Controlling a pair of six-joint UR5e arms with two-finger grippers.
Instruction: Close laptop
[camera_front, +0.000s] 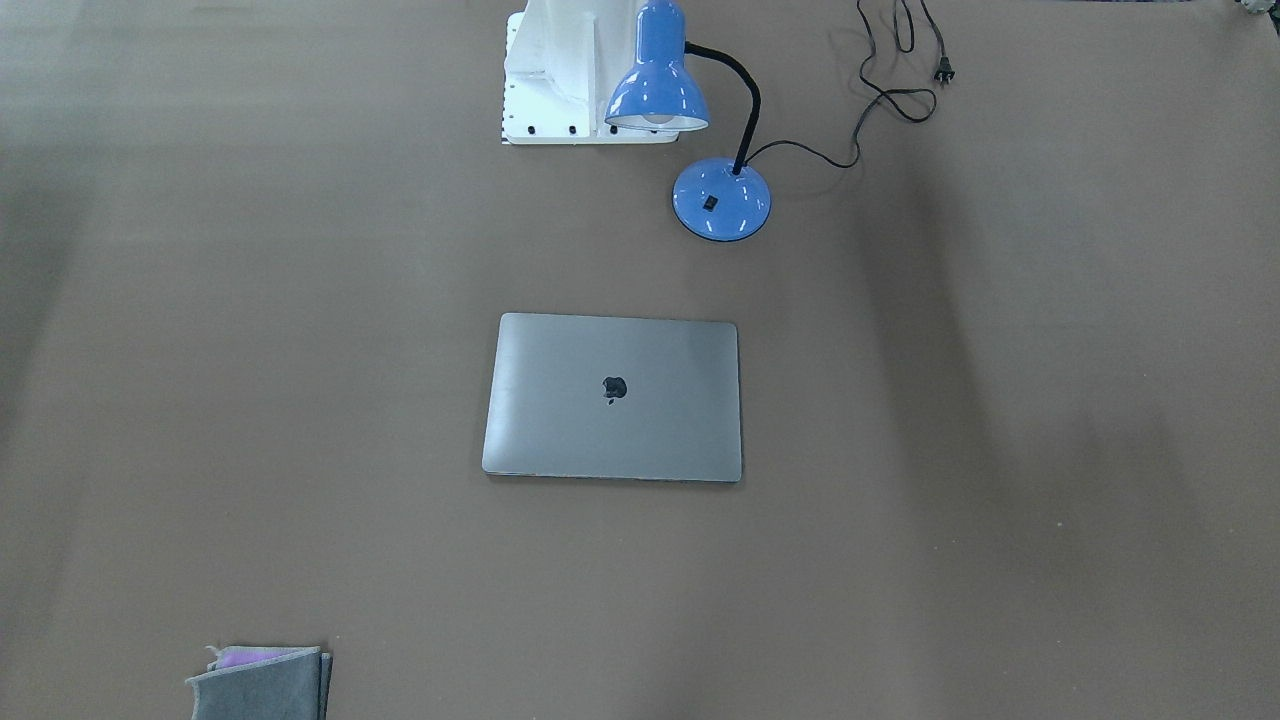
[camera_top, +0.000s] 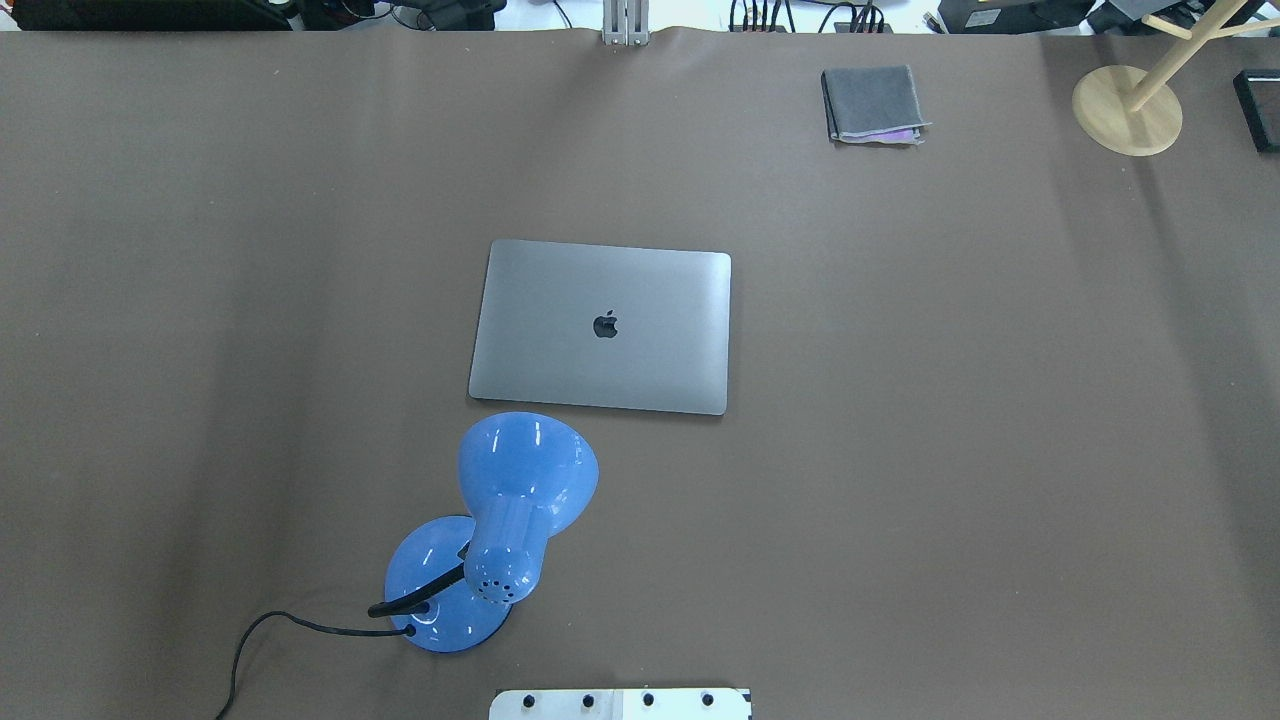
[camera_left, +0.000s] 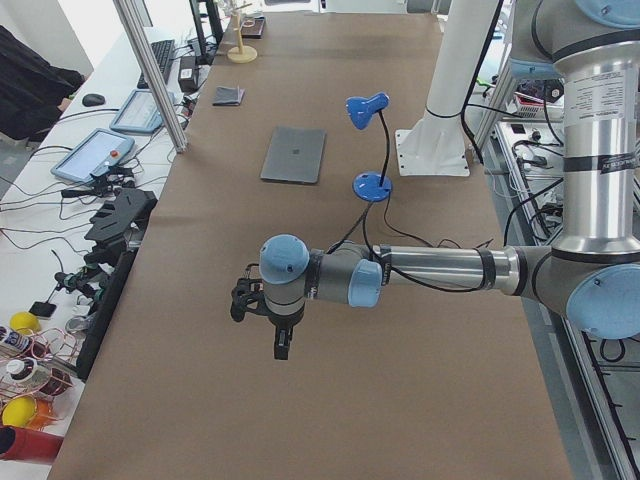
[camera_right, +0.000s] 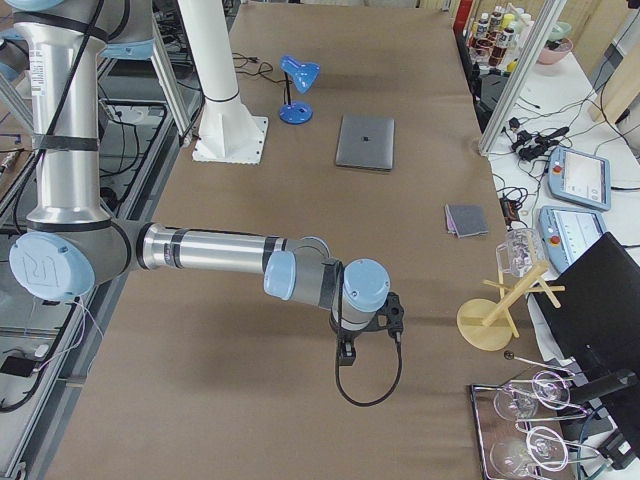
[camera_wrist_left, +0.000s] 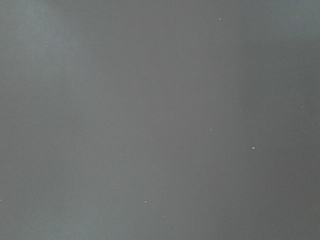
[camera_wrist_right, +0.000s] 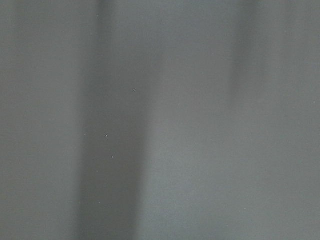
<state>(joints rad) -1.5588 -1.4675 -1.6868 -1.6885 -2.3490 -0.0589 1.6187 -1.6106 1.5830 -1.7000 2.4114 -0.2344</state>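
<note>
The space-grey laptop (camera_top: 602, 326) lies flat in the middle of the brown table with its lid down and the dark apple logo facing up; it also shows in the front view (camera_front: 613, 397) and small in both side views (camera_left: 294, 154) (camera_right: 365, 141). Neither arm is near it. My left gripper (camera_left: 281, 346) hangs over the table far from the laptop, seen only in the left side view. My right gripper (camera_right: 346, 356) hangs over the other end of the table, seen only in the right side view. I cannot tell whether either is open or shut. Both wrist views show only bare table.
A blue desk lamp (camera_top: 500, 520) stands just on the robot's side of the laptop, its cord (camera_front: 880, 95) trailing away. A folded grey cloth (camera_top: 873, 104) lies at the far side. A wooden stand (camera_top: 1128, 108) is at the far right corner. The robot base plate (camera_top: 620, 703) is at the near edge.
</note>
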